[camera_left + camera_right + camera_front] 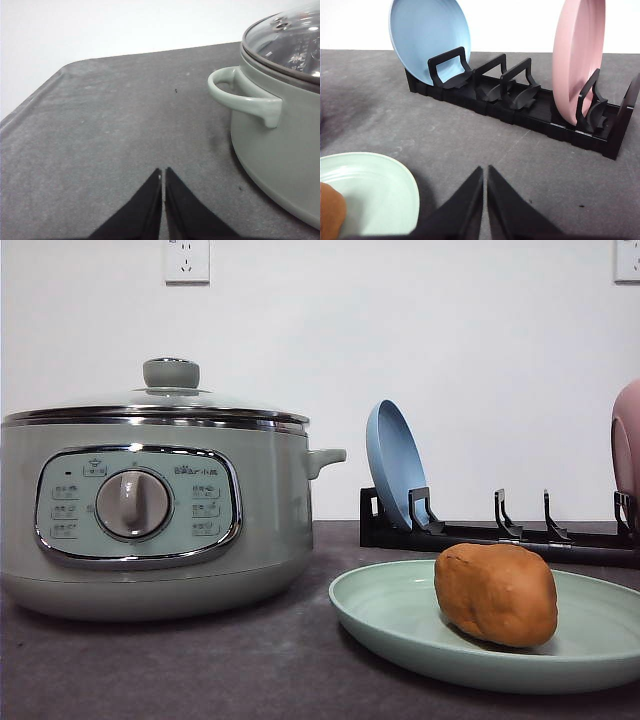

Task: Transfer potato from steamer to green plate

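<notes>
Lying on the green plate [400, 625], the potato [496, 593] runs long-axis left-right; both claws, left [163, 172] and right [485, 170], are clenched empty.

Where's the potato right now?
In the front view the potato lies on the green plate at the right of the table, in front of the black dish rack and to the right of the lidded steamer.

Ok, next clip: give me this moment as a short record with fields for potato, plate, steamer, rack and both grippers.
potato: potato lies on the green plate
steamer: steamer on the table, glass lid on
rack: black rack holds a blue plate and a pink plate on edge
left gripper: shut, empty, beside the steamer handle
right gripper: shut, empty, between green plate and rack
</notes>
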Motion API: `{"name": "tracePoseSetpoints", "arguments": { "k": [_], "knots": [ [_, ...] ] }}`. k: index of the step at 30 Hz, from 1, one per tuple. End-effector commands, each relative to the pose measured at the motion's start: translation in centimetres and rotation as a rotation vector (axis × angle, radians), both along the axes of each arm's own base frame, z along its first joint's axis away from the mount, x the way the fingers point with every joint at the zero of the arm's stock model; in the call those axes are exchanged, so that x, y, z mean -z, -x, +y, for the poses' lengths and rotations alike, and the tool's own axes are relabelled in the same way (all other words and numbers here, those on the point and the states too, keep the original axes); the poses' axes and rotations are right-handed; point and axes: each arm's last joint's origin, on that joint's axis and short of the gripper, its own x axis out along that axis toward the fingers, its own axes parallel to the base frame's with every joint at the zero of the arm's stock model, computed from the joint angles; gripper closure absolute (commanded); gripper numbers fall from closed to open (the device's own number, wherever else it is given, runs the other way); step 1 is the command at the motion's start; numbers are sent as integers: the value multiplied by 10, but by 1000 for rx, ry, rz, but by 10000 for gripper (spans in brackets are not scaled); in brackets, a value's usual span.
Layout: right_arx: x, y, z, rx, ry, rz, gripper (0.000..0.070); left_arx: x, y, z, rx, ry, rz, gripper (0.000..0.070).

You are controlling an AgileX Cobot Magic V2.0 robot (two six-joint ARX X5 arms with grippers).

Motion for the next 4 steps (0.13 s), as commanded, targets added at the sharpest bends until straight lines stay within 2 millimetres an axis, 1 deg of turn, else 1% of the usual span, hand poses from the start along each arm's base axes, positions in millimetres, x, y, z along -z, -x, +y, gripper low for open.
{"name": "tracePoseSetpoints", "arguments": {
  "k": [1,4],
  "knots": [
    [2,0,0,1,-7,5,699,7,-1,0,-1,-2,25,697],
    [2,0,0,1,-7,5,699,7,-1,0,-1,-2,25,697]
  ]
}}
